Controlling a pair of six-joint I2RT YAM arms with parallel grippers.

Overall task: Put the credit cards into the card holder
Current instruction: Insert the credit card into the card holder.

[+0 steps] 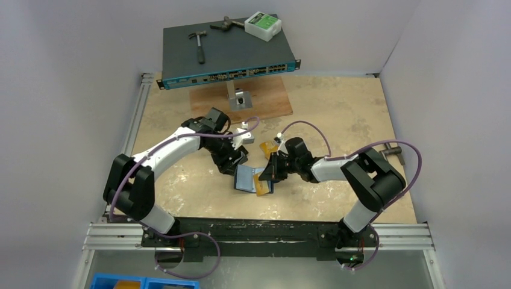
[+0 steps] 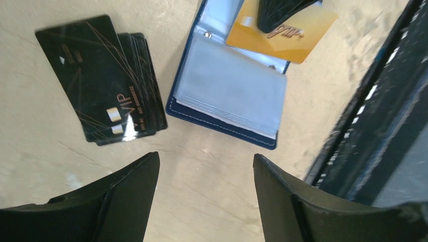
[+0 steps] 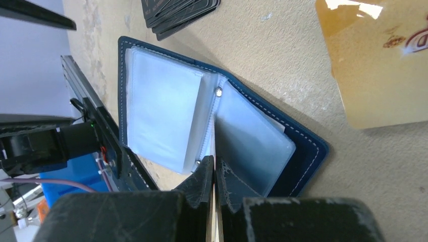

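The card holder [image 1: 244,178] lies open on the table, navy blue with clear sleeves [image 2: 229,91]. My right gripper [image 3: 214,164] is shut on an orange-gold credit card [image 2: 290,38], held edge-on over the holder's [image 3: 161,116] middle fold. A fanned stack of black credit cards [image 2: 96,75] lies just behind the holder, at its left end. Another orange-gold card [image 3: 378,65] lies flat on the table beside it. My left gripper [image 2: 204,159] hovers open over bare table to the left of the holder and the black cards, with nothing between its fingers.
A network switch [image 1: 229,51] at the back carries a hammer [image 1: 199,43] and a white box [image 1: 263,25]. A wooden board [image 1: 265,102] with a metal bracket [image 1: 238,96] lies before it. A clamp [image 1: 391,150] sits at the right. The black rail [image 2: 373,111] runs close to the holder.
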